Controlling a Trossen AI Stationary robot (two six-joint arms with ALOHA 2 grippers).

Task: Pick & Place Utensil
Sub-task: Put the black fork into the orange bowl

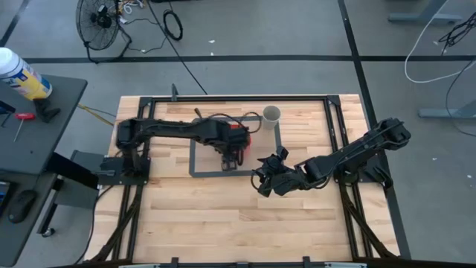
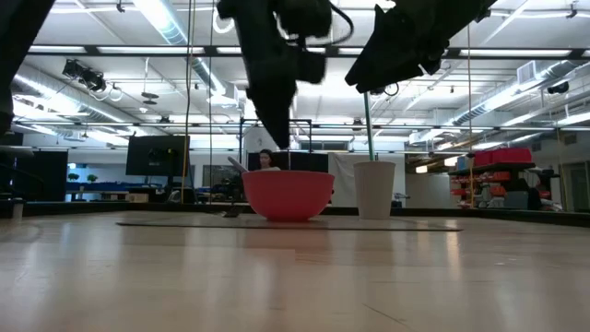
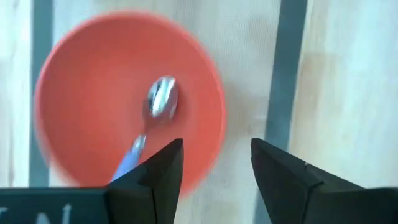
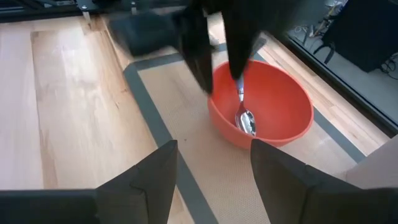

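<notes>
Your spoon (image 3: pixel 155 115) lies in the red bowl (image 3: pixel 93 74), its bright scoop on the bowl's floor and its bluish handle leaning up toward the rim. The bowl sits on the grey-bordered mat (image 4: pixel 186 168) on the tabletop (image 1: pixel 223 223), with a white cup (image 1: pixel 271 114) standing near it toward the mat's far corner.

Your left gripper (image 3: pixel 214 165) hangs directly over the bowl, fingers spread with nothing between them; in the right wrist view one of its dark fingers (image 4: pixel 199 56) is in line with the handle's upper end, though you cannot tell there whether they touch. Your right gripper (image 4: pixel 214 171) waits just beside the mat, pointed at the bowl, its fingers also spread and empty.

The placing looks done: the spoon rests in the bowl and the left fingers have let go. What the next move seems to call for is a straight lift of the left arm, clear of the handle, so the spoon is not dragged or the bowl tipped.
</notes>
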